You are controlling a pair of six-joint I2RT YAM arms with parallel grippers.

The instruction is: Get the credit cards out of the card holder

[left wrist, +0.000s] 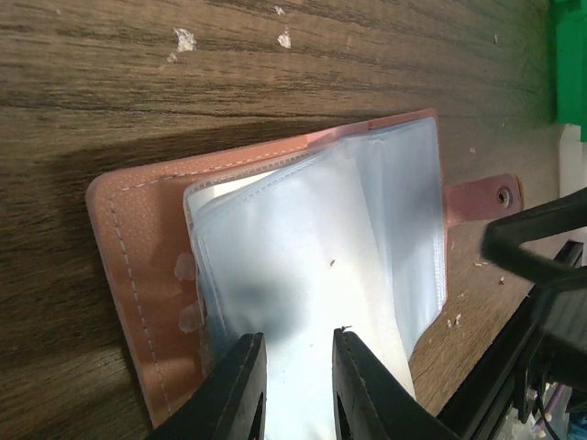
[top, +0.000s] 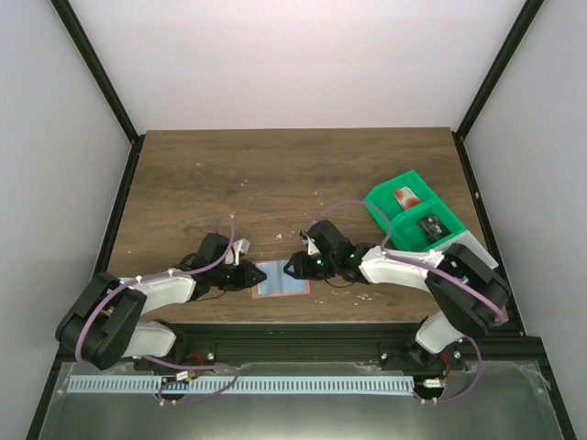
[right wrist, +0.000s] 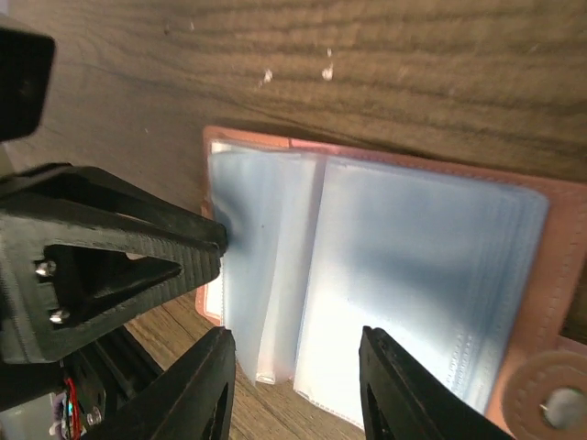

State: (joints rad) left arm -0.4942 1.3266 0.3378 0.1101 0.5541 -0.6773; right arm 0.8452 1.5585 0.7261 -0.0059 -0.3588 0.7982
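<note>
Evidently the job is partly done. The left claw (left wrist: 298,390) has its jaws a narrow gap apart at the near edge of a clear sleeve (left wrist: 312,266); whether they nip it I cannot tell. The card holder (top: 282,278) lies open on the table (top: 275,174) between the two arms, pink cover down and pale sleeves fanned up, with no card showing in them. The right claw (right wrist: 293,385) stands spread over the other page, gripping nothing. Further right, the green tray (top: 378,203) holds a red and white card (top: 404,197) in one compartment and a dark card (top: 430,225) in the next. No blue card is in sight; I judge it may be tucked in a sleeve, so the pages need checking.
</note>
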